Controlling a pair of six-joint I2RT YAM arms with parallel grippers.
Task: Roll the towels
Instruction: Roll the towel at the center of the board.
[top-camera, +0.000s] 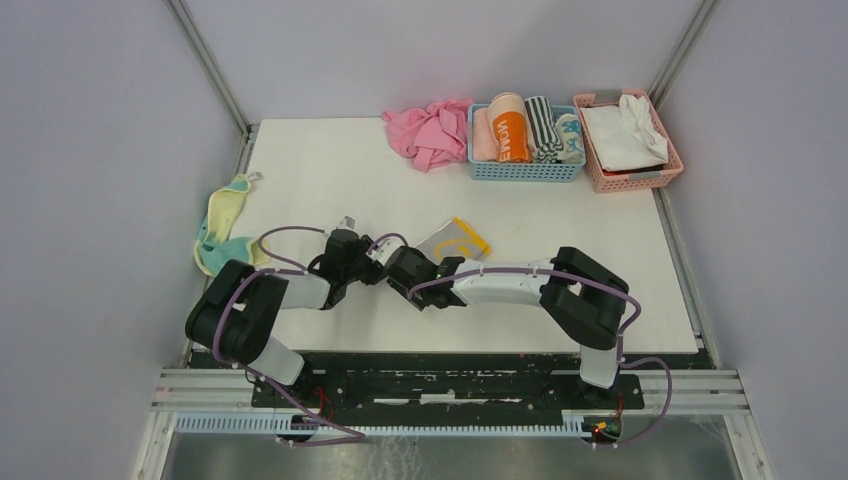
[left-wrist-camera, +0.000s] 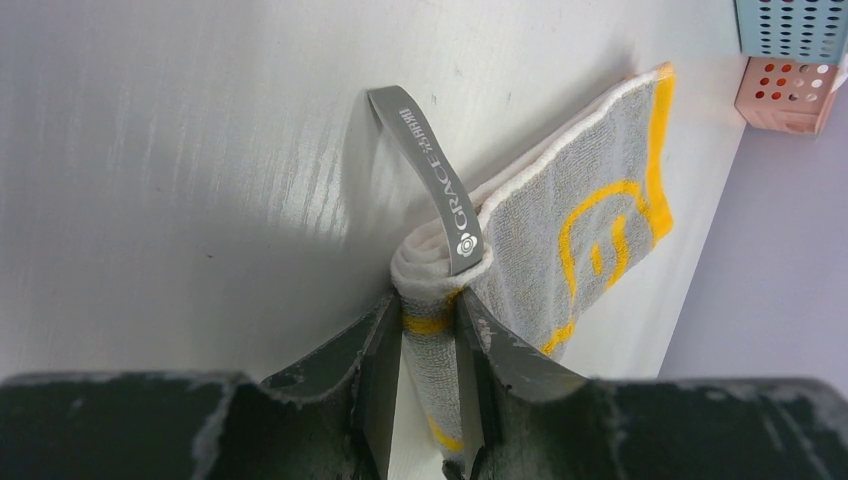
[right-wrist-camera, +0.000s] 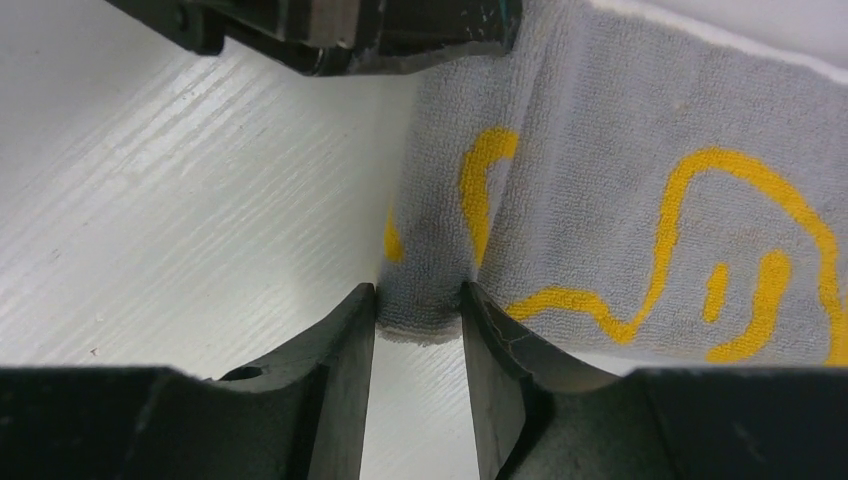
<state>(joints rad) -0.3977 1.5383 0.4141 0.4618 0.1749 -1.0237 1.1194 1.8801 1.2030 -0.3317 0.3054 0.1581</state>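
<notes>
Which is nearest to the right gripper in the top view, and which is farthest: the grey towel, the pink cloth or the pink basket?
1. grey towel: right at the right gripper, mid-table.
2. pink cloth: far edge, near the centre.
3. pink basket: far right corner.

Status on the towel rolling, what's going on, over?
Left gripper pinching folded end of grey towel. Right gripper straddling it alongside, grip unclear. Yellow towel crumpled, untouched. Nothing blocking.

- Overhead view was evenly bright, shadows faint on the table (top-camera: 330, 170)
- Left wrist view had glare at upper left
- Fingers (right-wrist-camera: 340, 400) were clearly visible along wrist views' lower edges
</notes>
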